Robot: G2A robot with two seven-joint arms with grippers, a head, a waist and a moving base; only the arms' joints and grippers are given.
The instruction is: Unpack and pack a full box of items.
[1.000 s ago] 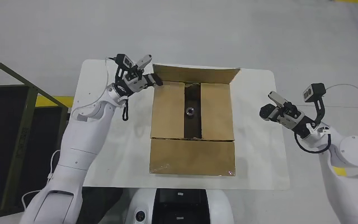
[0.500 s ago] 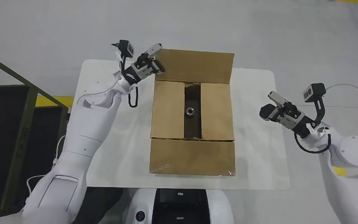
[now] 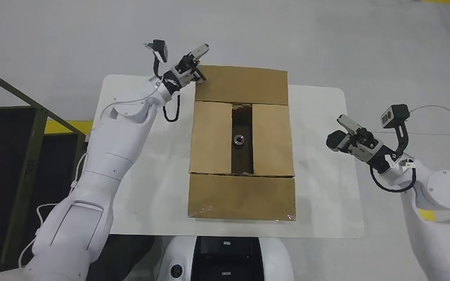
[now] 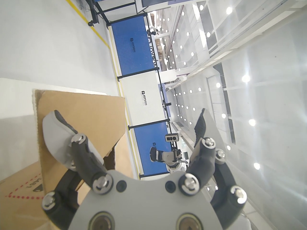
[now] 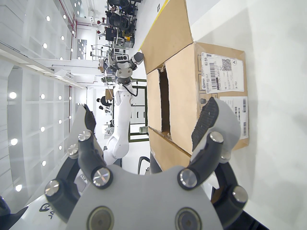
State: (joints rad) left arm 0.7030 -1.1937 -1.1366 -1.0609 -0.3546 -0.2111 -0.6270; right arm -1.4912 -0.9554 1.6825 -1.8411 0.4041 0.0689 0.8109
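A cardboard box [image 3: 211, 140] stands mid-table. Its far flap [image 3: 242, 84] leans outward and its near flap [image 3: 241, 197] is folded out toward the front edge. The two inner flaps leave a dark slot with a small round item [image 3: 240, 138] inside. My left gripper [image 3: 197, 65] is open at the far flap's left corner; in the left wrist view [image 4: 128, 120] one finger [image 4: 56, 137] lies against the flap [image 4: 81, 118]. My right gripper [image 3: 341, 138] hangs open to the right of the box, apart from it [image 5: 148, 107], facing the labelled side wall [image 5: 215, 72].
The white table [image 3: 140, 183] has bare strips left and right of the box. A dark rack [image 3: 21, 161] stands beside the table's left edge. The left arm stretches along the table's left side toward the far edge.
My left gripper has moved toward the far edge and slightly right, and the far flap has swung outward with it. The right arm has kept still.
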